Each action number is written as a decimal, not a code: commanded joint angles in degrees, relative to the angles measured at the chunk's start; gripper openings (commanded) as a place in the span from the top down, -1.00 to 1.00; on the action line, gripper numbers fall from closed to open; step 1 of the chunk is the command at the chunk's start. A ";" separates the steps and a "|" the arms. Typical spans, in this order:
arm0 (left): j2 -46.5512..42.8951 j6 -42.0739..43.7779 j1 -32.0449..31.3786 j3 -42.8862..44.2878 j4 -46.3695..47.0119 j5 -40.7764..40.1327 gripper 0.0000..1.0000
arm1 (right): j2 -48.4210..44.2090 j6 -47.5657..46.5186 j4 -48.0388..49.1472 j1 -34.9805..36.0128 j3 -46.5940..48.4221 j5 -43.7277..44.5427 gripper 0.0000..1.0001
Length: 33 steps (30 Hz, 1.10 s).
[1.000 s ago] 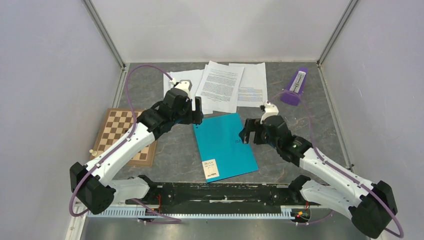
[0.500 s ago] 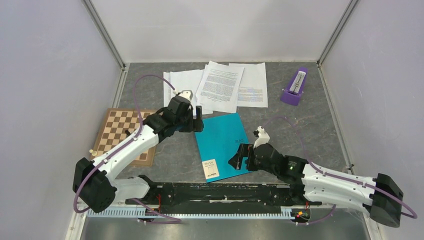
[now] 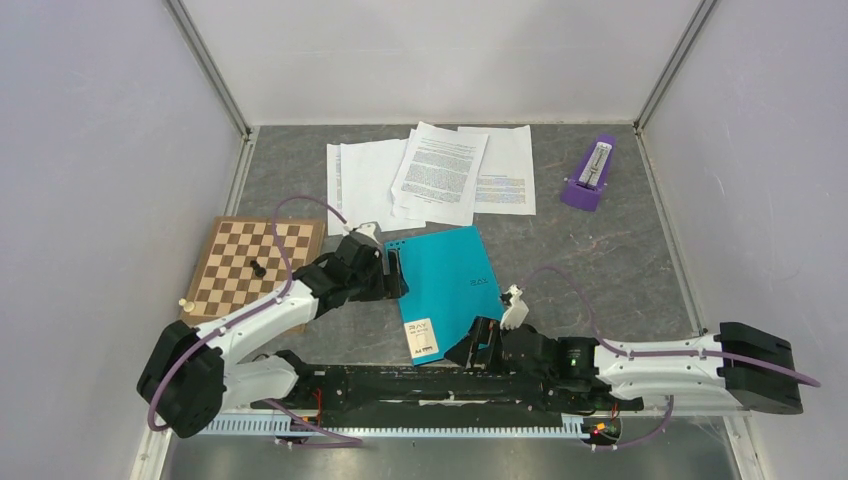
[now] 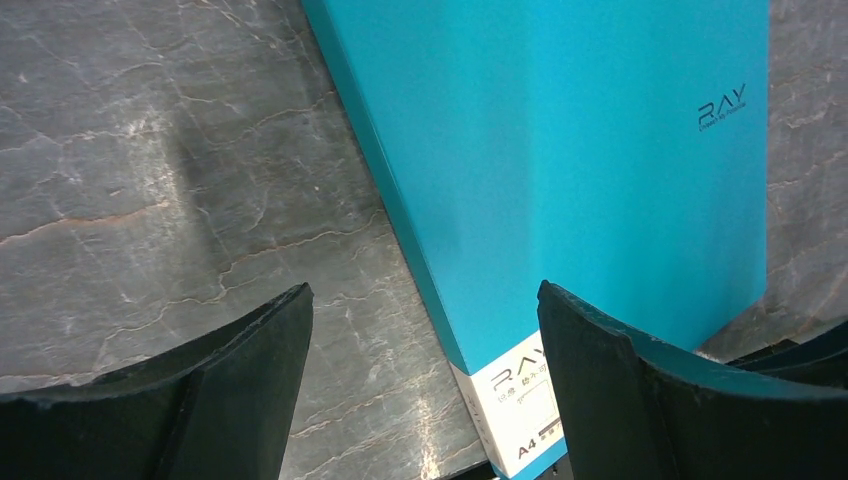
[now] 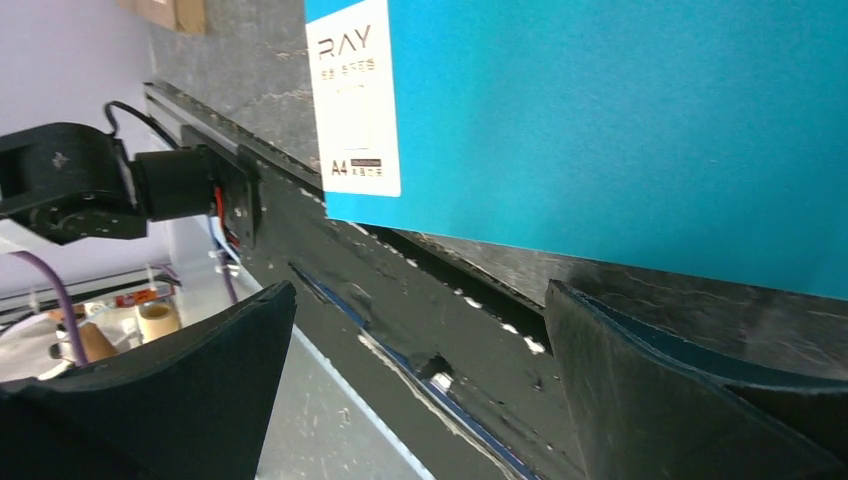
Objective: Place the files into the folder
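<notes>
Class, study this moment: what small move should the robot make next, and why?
Probably ease the right gripper forward until its open jaws straddle the near edge of the folder. The folder lies shut, the files lie loose on the table beyond it, and the left gripper, also open and empty, hovers at the folder's left edge, so the cover likely needs lifting first.

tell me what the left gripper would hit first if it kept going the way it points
Most likely the folder: the open left gripper is aimed at its long left edge, with table just beside it. Depth is unclear, so it could touch the table first.
</notes>
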 commanded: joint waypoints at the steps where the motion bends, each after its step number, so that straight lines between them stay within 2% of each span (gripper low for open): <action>1: -2.69 -2.99 -0.75 -2.78 5.56 2.61 -0.79 | 1.97 4.30 11.79 1.34 -1.92 4.41 -0.96; 12: -4.39 -2.74 -1.47 -5.79 5.92 4.31 -0.79 | 6.60 10.22 23.24 2.29 -5.67 6.08 -0.96; 19: -4.35 -4.04 -3.04 -6.86 7.93 4.90 -0.79 | 4.93 13.15 28.44 2.46 -9.52 10.75 -0.96; 27: -2.01 -7.30 -6.92 -7.63 12.64 5.95 -0.79 | -6.52 14.10 19.20 2.03 -13.37 20.29 -0.96; 33: 2.06 -10.16 -12.45 -5.66 16.97 5.72 -0.79 | -15.18 12.71 10.93 -1.92 -14.83 21.26 -0.96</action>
